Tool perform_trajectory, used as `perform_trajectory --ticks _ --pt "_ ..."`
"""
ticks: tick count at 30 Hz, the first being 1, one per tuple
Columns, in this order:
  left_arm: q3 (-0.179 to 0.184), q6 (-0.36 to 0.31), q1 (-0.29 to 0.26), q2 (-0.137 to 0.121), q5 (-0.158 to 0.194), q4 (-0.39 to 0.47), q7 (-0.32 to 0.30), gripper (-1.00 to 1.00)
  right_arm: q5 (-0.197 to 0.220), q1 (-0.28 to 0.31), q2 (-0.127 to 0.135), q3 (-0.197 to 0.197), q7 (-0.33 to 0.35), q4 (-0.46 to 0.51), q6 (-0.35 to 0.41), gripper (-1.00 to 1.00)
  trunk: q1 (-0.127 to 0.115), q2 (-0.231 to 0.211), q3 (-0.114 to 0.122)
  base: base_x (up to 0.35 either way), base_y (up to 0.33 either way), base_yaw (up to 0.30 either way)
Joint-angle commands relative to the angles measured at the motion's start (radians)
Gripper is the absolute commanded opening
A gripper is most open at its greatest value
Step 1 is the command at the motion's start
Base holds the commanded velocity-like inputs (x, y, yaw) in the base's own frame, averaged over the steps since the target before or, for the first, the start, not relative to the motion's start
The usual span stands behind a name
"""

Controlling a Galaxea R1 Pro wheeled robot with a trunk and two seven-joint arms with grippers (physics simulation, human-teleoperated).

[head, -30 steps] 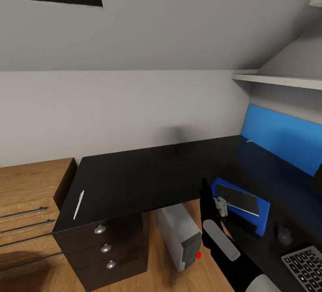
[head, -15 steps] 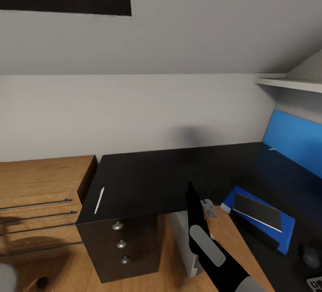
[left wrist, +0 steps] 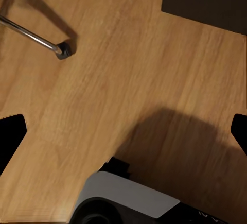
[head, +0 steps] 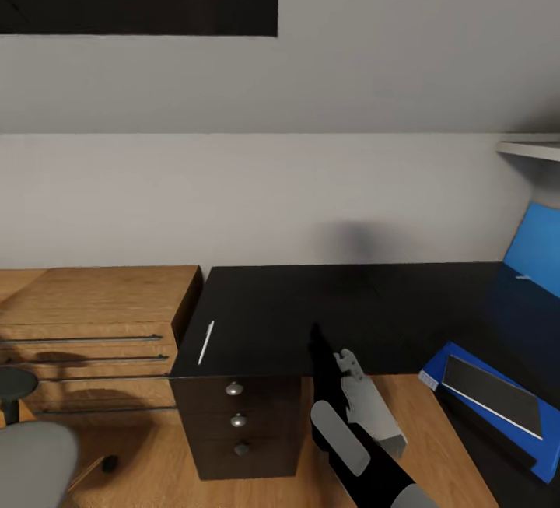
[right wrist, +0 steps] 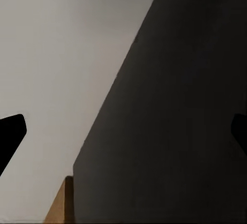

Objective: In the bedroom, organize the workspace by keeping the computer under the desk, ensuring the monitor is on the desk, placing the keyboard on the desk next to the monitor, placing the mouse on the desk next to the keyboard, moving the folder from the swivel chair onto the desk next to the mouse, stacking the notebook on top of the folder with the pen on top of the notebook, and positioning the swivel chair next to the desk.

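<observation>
Black desk (head: 311,313), and the white pen (head: 205,342) lies alone at its near edge — well apart from the notebook (head: 492,394) stacked on the blue folder (head: 443,358). Right gripper (head: 314,334) reaches over the desk, fingers spread, nothing held — left gripper (left wrist: 123,131) too, over the floor (left wrist: 103,69).

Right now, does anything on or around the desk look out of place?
Yes. The white pen lies alone near the left edge of the black desk, far from the dark notebook stacked on the blue folder at the right. The grey swivel chair stands off to the left, away from the desk.
</observation>
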State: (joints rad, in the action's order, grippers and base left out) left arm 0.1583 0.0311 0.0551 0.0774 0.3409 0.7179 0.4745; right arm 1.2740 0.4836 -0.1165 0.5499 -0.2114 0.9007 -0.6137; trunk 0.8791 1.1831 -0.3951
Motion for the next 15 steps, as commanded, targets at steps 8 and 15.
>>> perform_trajectory --ticks 8,15 --pt "0.004 0.005 0.0 0.001 0.01 -0.012 0.006 1.0 -0.05 0.003 -0.032 0.004 -0.009 -0.061 -0.006 1.0 0.0 0.001 0.002 0.0 0.0 0.271" --pt "0.004 0.004 0.0 0.001 0.01 -0.012 0.006 1.0 -0.065 0.006 -0.056 0.004 -0.009 -0.136 -0.008 1.0 0.0 0.001 0.005 0.0 0.0 0.272"
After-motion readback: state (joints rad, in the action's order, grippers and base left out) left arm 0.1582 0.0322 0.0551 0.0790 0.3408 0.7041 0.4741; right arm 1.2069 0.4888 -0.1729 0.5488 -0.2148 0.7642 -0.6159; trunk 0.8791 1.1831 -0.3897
